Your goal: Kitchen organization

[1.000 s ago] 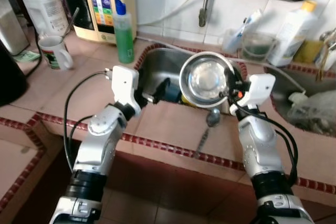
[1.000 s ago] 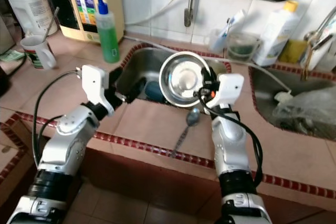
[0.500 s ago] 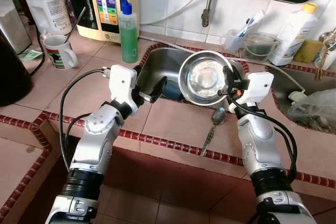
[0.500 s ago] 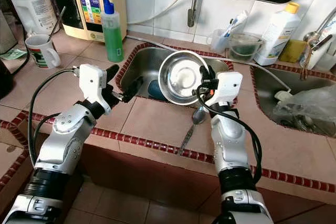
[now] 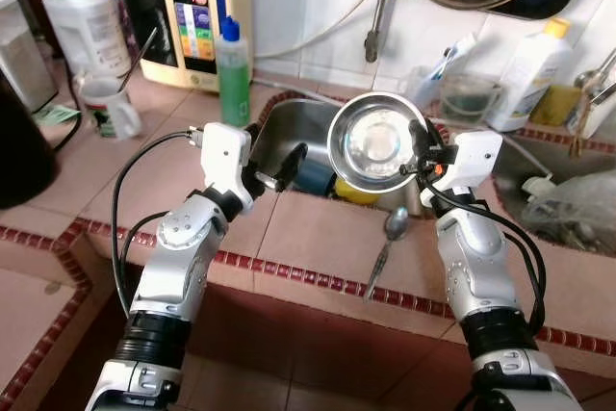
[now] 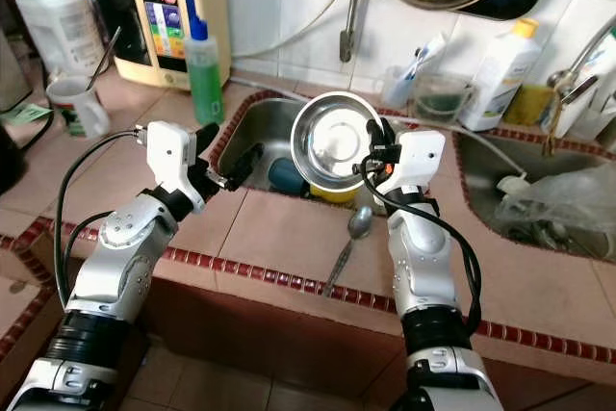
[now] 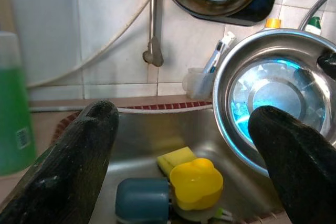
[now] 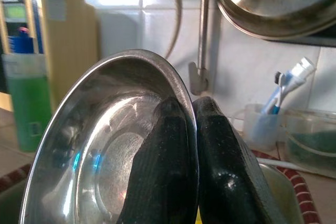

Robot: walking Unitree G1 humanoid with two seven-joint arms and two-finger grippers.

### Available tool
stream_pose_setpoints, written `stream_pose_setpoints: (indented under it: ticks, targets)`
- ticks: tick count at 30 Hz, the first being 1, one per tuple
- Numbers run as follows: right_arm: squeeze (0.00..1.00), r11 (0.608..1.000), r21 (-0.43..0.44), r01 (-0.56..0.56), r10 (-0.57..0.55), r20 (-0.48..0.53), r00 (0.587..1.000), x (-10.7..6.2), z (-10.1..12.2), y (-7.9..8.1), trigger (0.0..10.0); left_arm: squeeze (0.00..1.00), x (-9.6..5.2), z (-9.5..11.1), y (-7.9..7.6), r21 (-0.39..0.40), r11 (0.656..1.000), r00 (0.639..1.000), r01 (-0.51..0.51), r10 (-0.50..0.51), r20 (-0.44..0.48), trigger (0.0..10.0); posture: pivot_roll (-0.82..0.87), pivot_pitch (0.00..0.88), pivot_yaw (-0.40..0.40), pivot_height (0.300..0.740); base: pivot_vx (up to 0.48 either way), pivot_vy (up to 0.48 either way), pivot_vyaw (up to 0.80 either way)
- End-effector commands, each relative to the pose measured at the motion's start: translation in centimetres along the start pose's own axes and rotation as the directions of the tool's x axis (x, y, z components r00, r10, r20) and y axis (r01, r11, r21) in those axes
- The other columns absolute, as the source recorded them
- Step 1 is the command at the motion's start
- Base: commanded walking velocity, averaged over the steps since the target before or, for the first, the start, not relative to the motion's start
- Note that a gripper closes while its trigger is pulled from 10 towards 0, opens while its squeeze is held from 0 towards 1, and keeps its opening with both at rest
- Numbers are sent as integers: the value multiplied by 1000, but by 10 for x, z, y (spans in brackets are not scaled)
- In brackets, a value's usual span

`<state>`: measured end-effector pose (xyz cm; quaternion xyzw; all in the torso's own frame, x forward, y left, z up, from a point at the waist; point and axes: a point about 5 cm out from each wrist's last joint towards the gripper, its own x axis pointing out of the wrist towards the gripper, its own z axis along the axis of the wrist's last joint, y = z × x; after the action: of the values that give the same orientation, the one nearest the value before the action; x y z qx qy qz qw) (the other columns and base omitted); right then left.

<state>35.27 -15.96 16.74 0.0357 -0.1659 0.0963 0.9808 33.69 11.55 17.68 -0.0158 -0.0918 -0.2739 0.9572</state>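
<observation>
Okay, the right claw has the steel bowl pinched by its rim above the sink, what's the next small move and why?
Probably carry the steel bowl sideways to bare counter before lowering: the right claw pinches its rim above the sink, where a blue cup and yellow piece lie.

Steel bowl [image 5: 377, 141]: round, shiny, empty. Tilted with its opening toward the head camera, raised over the sink's near edge. Rim pinched at its right side by the right gripper [image 5: 421, 153], one finger inside, one outside.
</observation>
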Motion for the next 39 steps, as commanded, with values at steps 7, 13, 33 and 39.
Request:
stream_pose_setpoints:
  ticks: [7, 13, 33, 39]
  targets:
    - [0, 1000, -8, 3, -3, 22, 1000, 5, 6, -3, 10000, 0, 5, 6, -2, 8, 1000, 1000, 15, -15, 22, 10000, 84, 0, -70, 740, 351, 0, 0]
    - [0, 1000, -10, 0, 0, 21, 1000, 5, 6, -3, 10000, 0, 4, 6, -3, 5, 1000, 1000, 17, -17, 24, 10000, 85, 0, -70, 740, 350, 0, 0]
    - [0, 999, -31, 14, -18, -117, 993, 5, -11, -14, 10000, 0, -4, -5, -20, 69, 989, 990, 130, -125, -71, 10000, 85, 0, -63, 740, 32, 0, 0]
    - [0, 999, -37, 13, -18, -160, 987, 6, -14, -20, 10000, 0, -14, -11, -29, 43, 981, 973, 190, -182, -142, 10000, 81, 0, -45, 740, 0, 0, 0]
